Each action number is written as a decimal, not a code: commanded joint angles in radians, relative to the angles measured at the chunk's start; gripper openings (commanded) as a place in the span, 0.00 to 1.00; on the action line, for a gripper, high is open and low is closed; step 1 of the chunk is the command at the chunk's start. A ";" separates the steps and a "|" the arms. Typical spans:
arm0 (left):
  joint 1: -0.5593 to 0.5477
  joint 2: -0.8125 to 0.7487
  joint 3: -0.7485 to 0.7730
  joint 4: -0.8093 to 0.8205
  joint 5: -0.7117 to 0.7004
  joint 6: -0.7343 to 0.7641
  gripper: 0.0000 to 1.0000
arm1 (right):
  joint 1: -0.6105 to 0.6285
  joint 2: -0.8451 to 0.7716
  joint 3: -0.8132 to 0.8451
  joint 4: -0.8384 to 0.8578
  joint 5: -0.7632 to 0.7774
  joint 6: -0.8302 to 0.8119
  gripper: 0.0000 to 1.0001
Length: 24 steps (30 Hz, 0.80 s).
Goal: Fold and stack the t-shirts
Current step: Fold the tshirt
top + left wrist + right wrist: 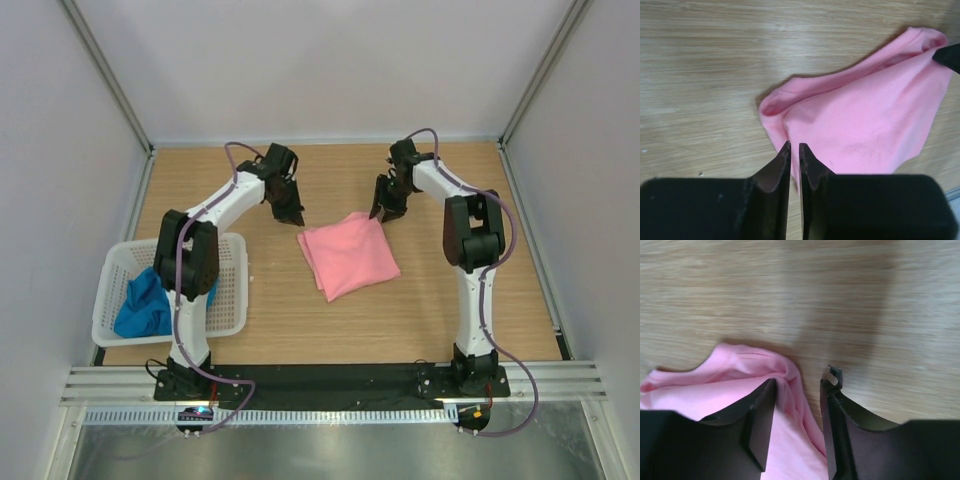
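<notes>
Pink t-shirt folded at mid-table. Blue t-shirt bunched inside white basket at 9 o'clock of it, visible from the top view only. Left gripper at the pink 10 o'clock corner, jaws a slit apart, gripping nothing. Right gripper at the 1 o'clock corner, jaws apart, straddling the fold.

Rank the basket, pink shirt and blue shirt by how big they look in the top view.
1. basket
2. pink shirt
3. blue shirt, bunched up and partly hidden, so its full size is unsure
</notes>
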<state>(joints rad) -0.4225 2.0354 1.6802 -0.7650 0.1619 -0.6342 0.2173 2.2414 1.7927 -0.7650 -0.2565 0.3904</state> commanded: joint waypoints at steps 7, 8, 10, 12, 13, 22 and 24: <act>-0.065 -0.057 -0.051 0.153 0.205 -0.091 0.16 | -0.001 -0.207 0.056 -0.096 0.218 -0.133 0.64; -0.065 -0.040 -0.048 0.155 0.209 -0.093 0.16 | 0.001 -0.221 0.028 -0.092 0.195 -0.128 0.64; -0.065 -0.014 -0.033 0.156 0.208 -0.093 0.16 | 0.005 -0.252 -0.001 -0.077 0.088 -0.102 0.63; -0.059 0.006 -0.022 0.153 0.194 -0.090 0.15 | 0.005 -0.262 -0.067 -0.047 -0.007 -0.058 0.59; -0.053 0.019 -0.016 0.139 0.189 -0.090 0.14 | 0.005 -0.267 -0.096 0.014 -0.051 -0.042 0.56; -0.007 0.101 -0.002 0.087 0.148 -0.070 0.11 | -0.015 -0.217 -0.346 0.355 -0.352 0.119 0.01; 0.002 0.127 0.006 0.066 0.134 -0.052 0.10 | -0.033 -0.175 -0.348 0.371 -0.357 0.117 0.01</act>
<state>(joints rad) -0.4297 2.1384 1.6405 -0.6643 0.3187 -0.7212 0.2096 2.0434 1.4456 -0.5251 -0.5385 0.4652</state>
